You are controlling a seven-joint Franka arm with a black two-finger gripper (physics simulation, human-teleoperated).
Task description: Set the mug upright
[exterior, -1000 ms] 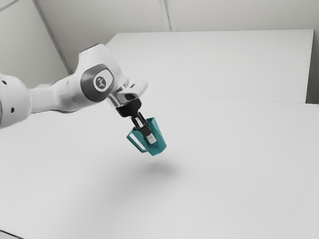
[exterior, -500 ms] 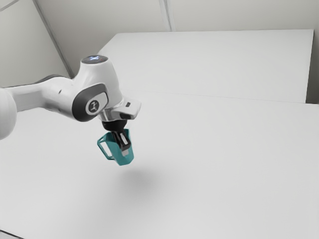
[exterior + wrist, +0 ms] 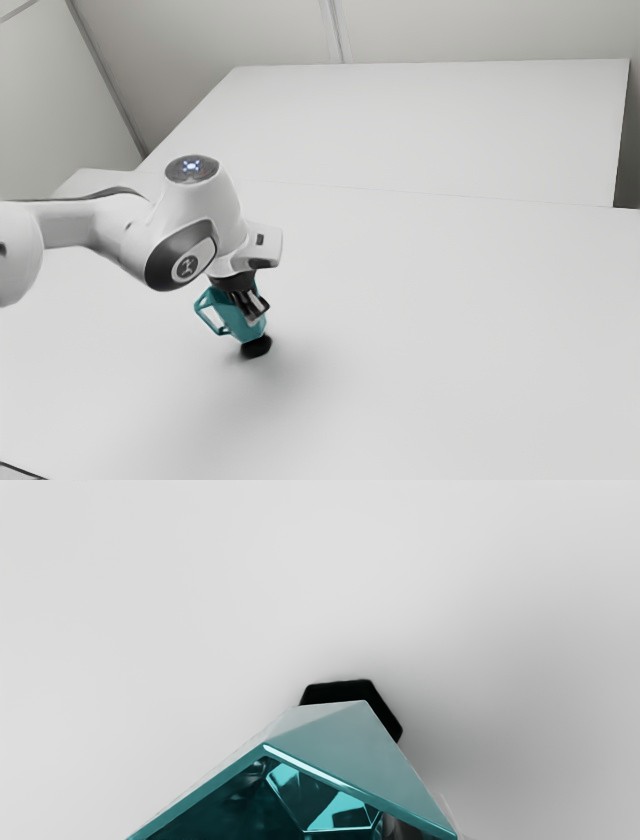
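In the exterior view, the teal faceted mug (image 3: 232, 317) leans with its base low, close above a small black patch on the table; I cannot tell whether they touch. Its handle points to the exterior view's left. My gripper (image 3: 256, 307) comes down from above and is shut on the mug's side wall. From the wrist view I look onto the mug (image 3: 345, 745) and partly into its mouth. A dark part of the gripper (image 3: 425, 827) appears at its wall, near the bottom edge; the rest of the fingers is hidden.
A white table (image 3: 450, 350) spreads around the mug. The black patch (image 3: 257, 346) lies at the mug's base, with a soft shadow beside it. Behind stands a pale raised panel (image 3: 420, 130).
My hand has carried the mug toward the exterior view's left and down, turning it somewhat. Over the last half second it mostly sank, and the black patch appeared under the base.
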